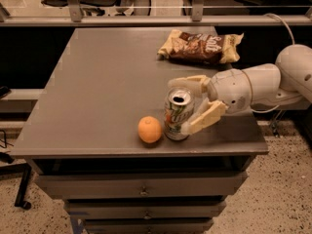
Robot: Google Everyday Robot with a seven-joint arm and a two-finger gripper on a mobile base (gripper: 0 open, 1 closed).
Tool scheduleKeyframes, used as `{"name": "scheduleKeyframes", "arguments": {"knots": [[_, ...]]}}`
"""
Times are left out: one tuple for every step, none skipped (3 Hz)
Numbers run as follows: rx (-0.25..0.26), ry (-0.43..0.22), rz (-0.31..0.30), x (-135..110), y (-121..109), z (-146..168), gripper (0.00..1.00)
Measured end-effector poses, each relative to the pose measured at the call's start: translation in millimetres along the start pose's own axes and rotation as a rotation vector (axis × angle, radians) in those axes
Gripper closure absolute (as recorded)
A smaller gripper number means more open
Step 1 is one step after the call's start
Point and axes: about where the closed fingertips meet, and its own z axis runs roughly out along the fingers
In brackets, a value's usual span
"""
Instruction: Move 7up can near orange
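7up can [178, 112] stood beside orange [149, 129] near the front edge of the table [97, 82].
The can was upright, just right of the orange; the gripper [184, 106] sat at the can, its arm entering from the right, and a snack bag [202, 47] lay well behind.

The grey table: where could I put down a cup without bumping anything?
The left half of the table is bare, back edge to the orange. A narrower strip lies free between snack bag and 7up can. Crowded: front right, where the gripper is at the can, beside the orange.
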Motion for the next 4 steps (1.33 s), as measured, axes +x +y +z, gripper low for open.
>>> {"name": "scheduleKeyframes", "arguments": {"knots": [[0.004,0.006,-0.009,-2,1,-4,0.00],[0.047,0.014,-0.022,-10,-4,-25,0.00],[0.135,0.022,-0.061,-32,-13,-72,0.00],[0.165,0.016,-0.090,-45,-18,-84,0.00]]}}
